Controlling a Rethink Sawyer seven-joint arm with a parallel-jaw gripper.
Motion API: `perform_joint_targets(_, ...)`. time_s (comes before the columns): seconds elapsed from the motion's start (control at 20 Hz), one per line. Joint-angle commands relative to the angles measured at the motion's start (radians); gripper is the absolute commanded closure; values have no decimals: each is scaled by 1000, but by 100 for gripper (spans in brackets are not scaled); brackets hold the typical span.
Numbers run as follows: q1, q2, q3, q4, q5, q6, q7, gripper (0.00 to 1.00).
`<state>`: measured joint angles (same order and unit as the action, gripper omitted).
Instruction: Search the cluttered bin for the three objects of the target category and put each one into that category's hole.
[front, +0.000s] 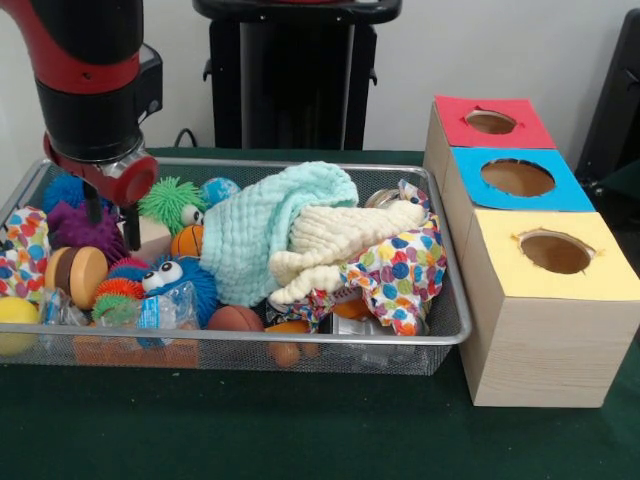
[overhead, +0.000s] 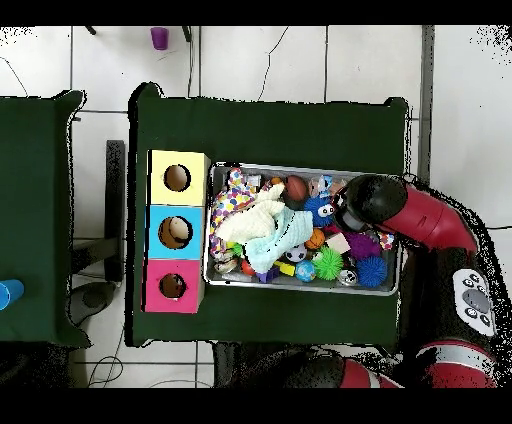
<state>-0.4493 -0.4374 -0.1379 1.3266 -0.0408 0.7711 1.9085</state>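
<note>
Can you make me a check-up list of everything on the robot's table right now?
Surface: dark green cloth on the table.
Job's things: the bin is packed full; the hole in the red-topped box shows nothing in it.
Clutter: mint cloth, cream cloth, dotted cloth, spiky balls, blue googly-eyed ball, blue-topped box, yellow-topped box.
Tool: tool hangs over the bin's end away from the boxes; open.
Cables: black cable behind the bin.
Surroundings: white wall, tiled floor.

The arm (front: 85, 75) has thick black cylindrical links banded in red, with a red-rimmed wrist collar.
</note>
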Motion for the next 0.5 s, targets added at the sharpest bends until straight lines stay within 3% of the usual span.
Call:
perform_joint_targets(0.05,-5,-15,117,139,26,-46,52,0)
perform_joint_targets(0.5,-6,-9,131,173,33,-95,77,0)
